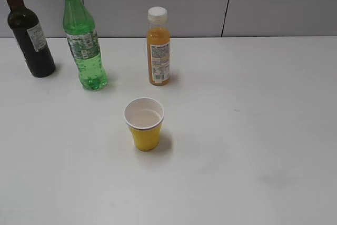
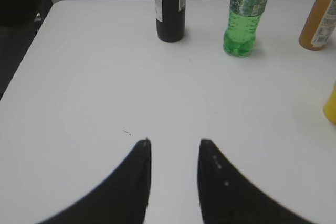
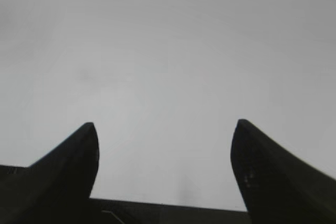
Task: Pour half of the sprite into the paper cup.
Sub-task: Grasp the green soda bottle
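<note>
Still risky: tall transparent green plastic sprite bottle [image 1: 84,43], capped, far left between dark wine bottle [image 1: 29,32] and orange juice bottle [image 1: 158,48], could tip; small yellow paper cup [image 1: 144,125] nearer. Left gripper [image 2: 174,145] partly open, right gripper [image 3: 164,129] wide, both empty.

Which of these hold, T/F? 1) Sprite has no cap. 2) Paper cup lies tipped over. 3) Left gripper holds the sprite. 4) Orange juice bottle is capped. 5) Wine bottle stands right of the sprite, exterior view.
1) False: the sprite has a green cap on.
2) False: the paper cup stands upright.
3) False: the left gripper is open, holding nothing, short of the bottles.
4) True: the orange juice bottle has a white cap.
5) False: the wine bottle stands left of it.
</note>
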